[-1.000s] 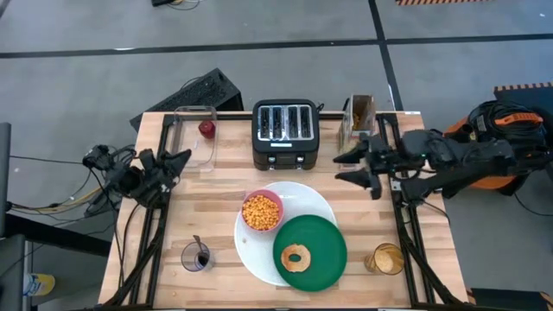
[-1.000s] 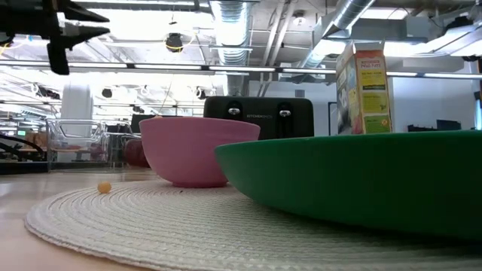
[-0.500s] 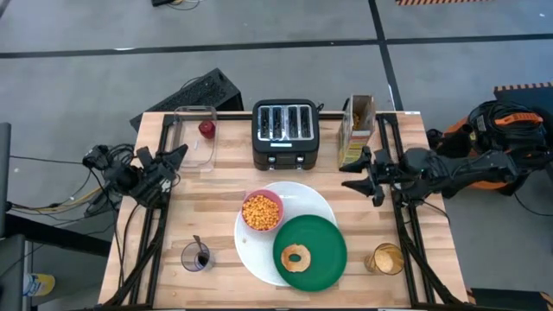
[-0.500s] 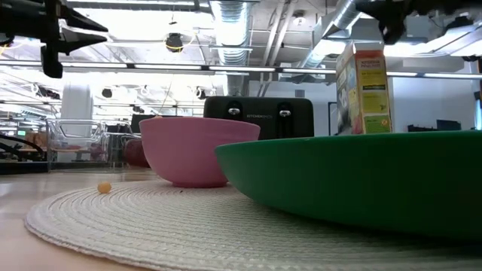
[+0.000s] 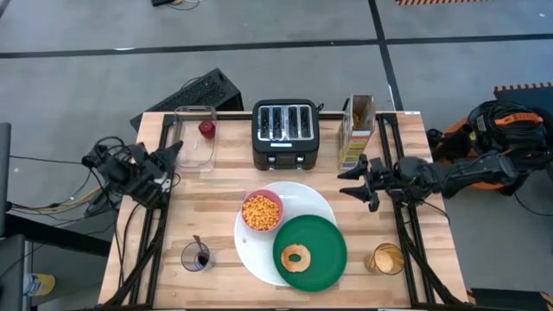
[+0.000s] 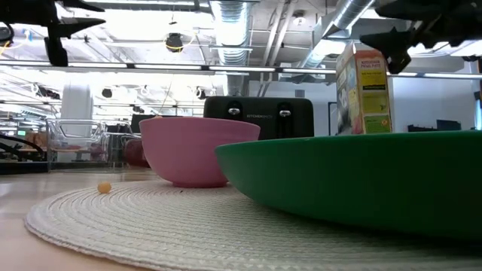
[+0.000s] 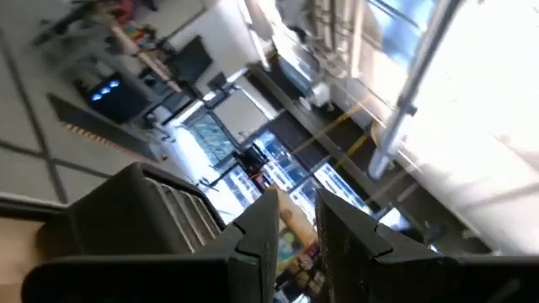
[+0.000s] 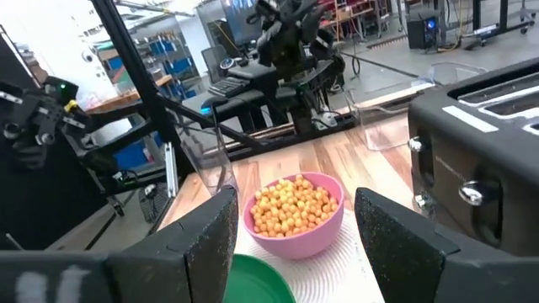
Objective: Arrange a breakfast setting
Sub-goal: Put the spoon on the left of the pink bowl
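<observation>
The big white round woven placemat lies at the table's near middle. On it rest the pink bowl (image 5: 262, 212) of orange cereal (image 8: 295, 206) and the smaller green plate (image 5: 324, 235), which carries the ring bagel (image 5: 295, 257). The small red fruit (image 5: 207, 129) lies in a clear container (image 5: 195, 142). The metal spoon (image 5: 198, 248) stands in a glass. My right gripper (image 5: 350, 183) hovers open, level, to the right of the plate and above the table. My left gripper (image 5: 175, 152) hangs slightly open over the table's left edge, tipped upward (image 7: 297, 215).
A black toaster (image 5: 285, 132) and a cereal box (image 5: 357, 130) stand along the far edge. A glass of orange drink (image 5: 386, 258) sits at the near right. One loose piece of cereal (image 6: 104, 187) lies on the white placemat's rim.
My right gripper has come down toward the table and moved a little toward the near edge, staying level and open; in the low view it has dropped into sight beside the cereal box. My left gripper has risen slightly and rolled a little.
</observation>
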{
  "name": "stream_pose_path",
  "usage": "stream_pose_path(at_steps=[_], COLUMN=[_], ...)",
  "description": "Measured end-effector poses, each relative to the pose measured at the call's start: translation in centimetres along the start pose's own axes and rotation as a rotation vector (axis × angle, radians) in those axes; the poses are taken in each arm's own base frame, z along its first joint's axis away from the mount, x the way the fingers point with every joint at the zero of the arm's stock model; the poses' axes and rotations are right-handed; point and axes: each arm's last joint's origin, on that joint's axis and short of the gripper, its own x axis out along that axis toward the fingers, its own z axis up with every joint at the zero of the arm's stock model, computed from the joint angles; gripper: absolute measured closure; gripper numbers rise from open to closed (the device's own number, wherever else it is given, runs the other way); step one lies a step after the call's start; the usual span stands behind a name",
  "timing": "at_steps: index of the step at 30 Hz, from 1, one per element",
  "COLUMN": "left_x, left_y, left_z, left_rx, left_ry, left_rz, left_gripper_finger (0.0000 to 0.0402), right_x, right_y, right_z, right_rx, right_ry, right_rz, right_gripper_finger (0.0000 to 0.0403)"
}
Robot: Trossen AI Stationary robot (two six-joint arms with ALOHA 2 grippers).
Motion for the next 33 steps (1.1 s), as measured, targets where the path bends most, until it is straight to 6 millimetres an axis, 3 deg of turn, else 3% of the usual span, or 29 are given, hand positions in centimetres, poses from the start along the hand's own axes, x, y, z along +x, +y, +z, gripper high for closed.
stream_pose_path(at_steps=[11,18,24,33], left_x=[0.0,0.0,0.0,0.0], left_y=[0.1,0.0,0.0,-0.1], left_z=[0.2,0.2,0.2,0.2], left_rx=[-0.117,-0.018,-0.037,-0.031], left_ry=[-0.025,-0.008,-0.009,-0.004], left_rz=[0.078,0.021,0.021,0.002], left_gripper_finger=[0.0333,0.0333,0.0333,0.0327], right_x=[-0.6,-1.2,-1.7,-2.0], right_y=[-1.2,-1.8,-2.3,-2.4], right_z=[-3.6,-5.3,-6.9,-7.1], right_rx=[-0.017,-0.017,-0.014,-0.016], right_ry=[-0.004,-0.005,0.002,0.014], right_rz=[0.002,0.003,0.003,-0.007], right_gripper_finger=[0.0143,0.0143,0.0143,0.0143])
